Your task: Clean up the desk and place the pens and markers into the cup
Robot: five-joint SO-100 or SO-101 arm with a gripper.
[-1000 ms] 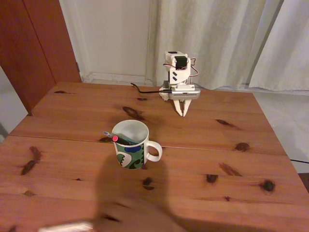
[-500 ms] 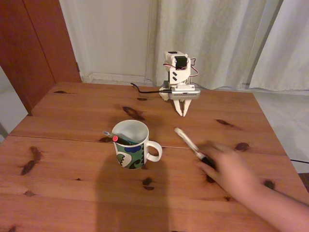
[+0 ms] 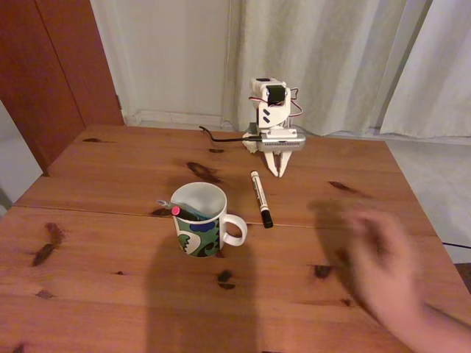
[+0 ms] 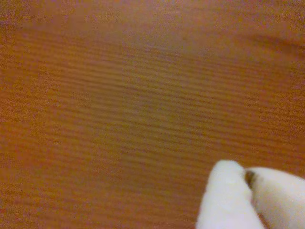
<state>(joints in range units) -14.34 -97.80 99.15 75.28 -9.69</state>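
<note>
So the mug is sitting near the middle of the pine desk, right on the seam between the planks, handle pointing right in the fixed view. Two pens are already inside it, leaning out over the left rim: a black pen with a red end and a teal one just behind it. The white marker with the black cap is lying flat on the wood just right of the mug, cap end toward the camera, not touching it.

The arm is folded up at the far edge of the desk, behind the mug, with its gripper pointing straight down just above the wood. The marker's white end lies just beside it. In the wrist view the two white fingertips are pressed together with nothing between them.

There's a person's hand, blurry, over the desk well to the right of the mug.
</note>
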